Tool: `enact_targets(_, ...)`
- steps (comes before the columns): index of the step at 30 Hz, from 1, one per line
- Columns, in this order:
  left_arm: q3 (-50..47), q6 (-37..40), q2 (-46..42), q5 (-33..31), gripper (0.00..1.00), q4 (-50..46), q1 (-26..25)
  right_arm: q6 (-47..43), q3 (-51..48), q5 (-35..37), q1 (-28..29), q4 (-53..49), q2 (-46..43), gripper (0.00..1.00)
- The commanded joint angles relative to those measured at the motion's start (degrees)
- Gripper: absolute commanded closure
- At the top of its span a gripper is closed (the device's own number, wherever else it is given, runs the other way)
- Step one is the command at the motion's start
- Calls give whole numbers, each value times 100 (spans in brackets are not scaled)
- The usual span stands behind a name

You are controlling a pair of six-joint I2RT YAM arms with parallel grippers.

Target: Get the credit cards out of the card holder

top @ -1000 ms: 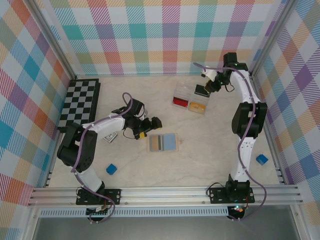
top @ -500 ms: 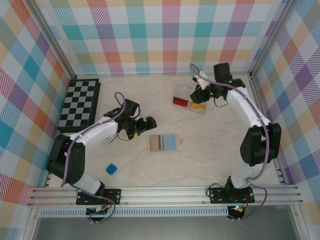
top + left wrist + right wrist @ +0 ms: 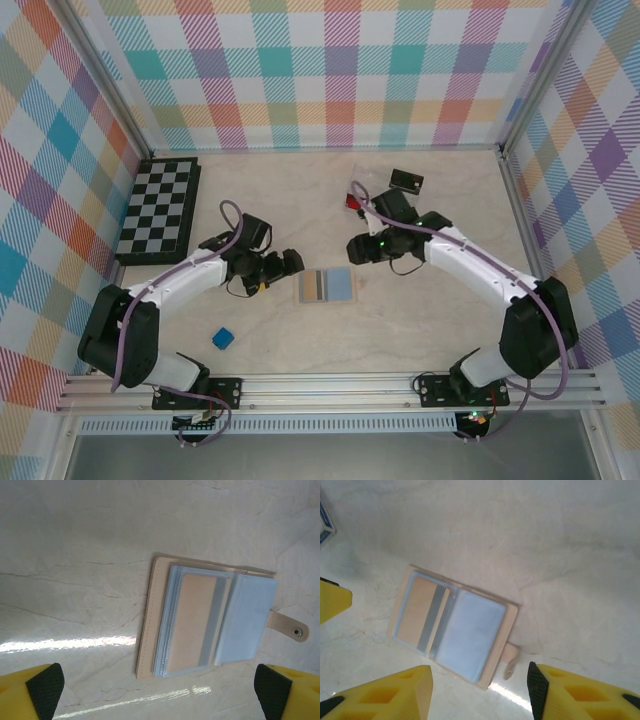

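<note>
Card holder [image 3: 326,286] open flat, lining up; long axis left-right in top view, snap tab pointing right. Left gripper [image 3: 288,262], right gripper [image 3: 357,248] near it, left jaws wide, right jaws part open, empty.

**A checked booth around a pale, veined table**

We see three walls closing in the work space, all in the same checked pattern of teal, orange, pink, purple and white: the back wall [image 3: 320,70], the left wall [image 3: 45,200] and the right wall [image 3: 605,180]. A silver metal post stands at each back corner, the left post [image 3: 100,80] and the right post [image 3: 548,75]. The table top [image 3: 420,315] is pale cream with faint grey veins, like marble. Along its near edge run long grooved metal rails [image 3: 330,385], and beyond them lies a plain grey surface [image 3: 330,455]. The light is bright and even. In the left wrist view we find a white streak of glare [image 3: 70,643] across the table top, and in the right wrist view a smaller bright patch [image 3: 510,692].
</note>
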Motion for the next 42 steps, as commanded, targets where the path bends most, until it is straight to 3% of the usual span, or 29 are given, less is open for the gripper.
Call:
enact_targets(1,-162,-208,-141,115,0,63,215,986,173,566,476,-111,387,44)
enact_targets(9,-300,-375,-184,461,1,-14,737,1528,1048,601,1500,-218,2043,44)
enact_targets(21,-194,-120,-198,790,0,-259,873,1782,1356,737,1636,-437,2921,45)
enact_targets(33,-593,-289,-488,1070,0,596,686,1668,1268,843,1609,-637,3184,63)
enact_targets(42,-625,-467,8,1669,29,1370,334,1709,764,433,1367,-170,2946,71)
